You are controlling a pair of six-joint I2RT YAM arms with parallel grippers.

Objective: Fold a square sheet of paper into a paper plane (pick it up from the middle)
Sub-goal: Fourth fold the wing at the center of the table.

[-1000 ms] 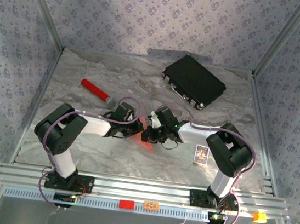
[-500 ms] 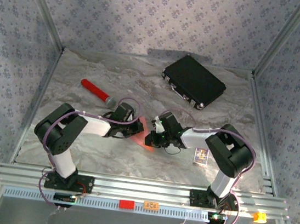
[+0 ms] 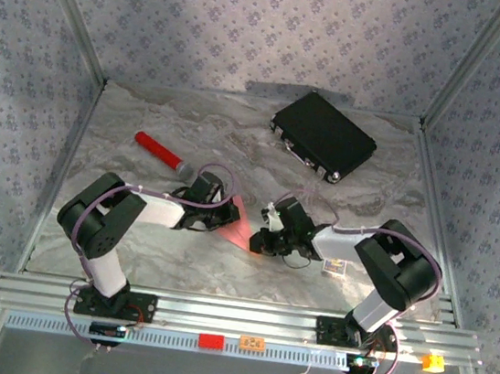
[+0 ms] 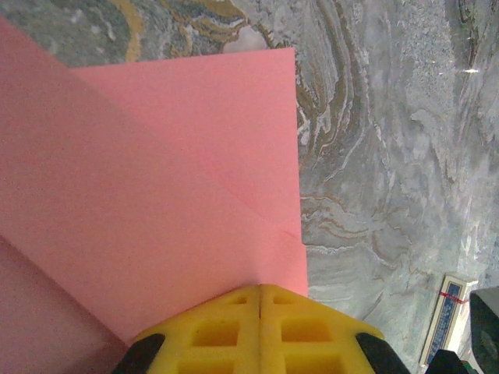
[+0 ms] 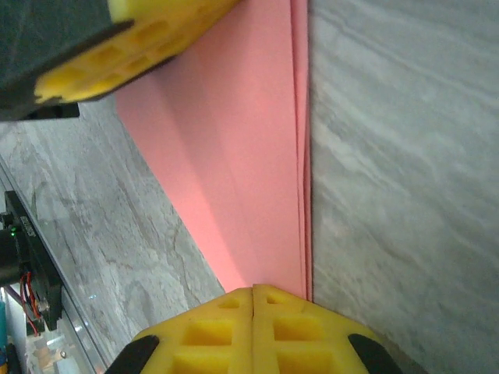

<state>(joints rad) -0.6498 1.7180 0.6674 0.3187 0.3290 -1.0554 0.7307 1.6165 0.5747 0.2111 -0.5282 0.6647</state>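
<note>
The salmon-pink sheet of paper [image 3: 239, 229] lies flat on the marble table between my two arms, folded into a narrow pointed shape. Diagonal fold lines show on the paper [image 4: 171, 171] in the left wrist view. Stacked layers run along the paper's [image 5: 234, 156] right edge in the right wrist view. My left gripper [image 3: 225, 217] is shut, and its yellow tip [image 4: 260, 290] rests on the paper near one edge. My right gripper [image 3: 259, 241] is also shut, its tip [image 5: 253, 290] sitting on the paper's narrow end beside the layered edge. The left gripper's fingers [image 5: 132, 47] show at the far end.
A black case [image 3: 323, 137] lies at the back right. A red cylinder with a grey cap [image 3: 158, 151] lies at the left, behind the left arm. A small printed card [image 3: 336, 268] [image 4: 446, 315] sits just right of the right gripper. Patterned walls enclose the table.
My right gripper has slid along the paper toward the near right, still shut. More of the pink paper now shows between the grippers. The left gripper has stayed put.
</note>
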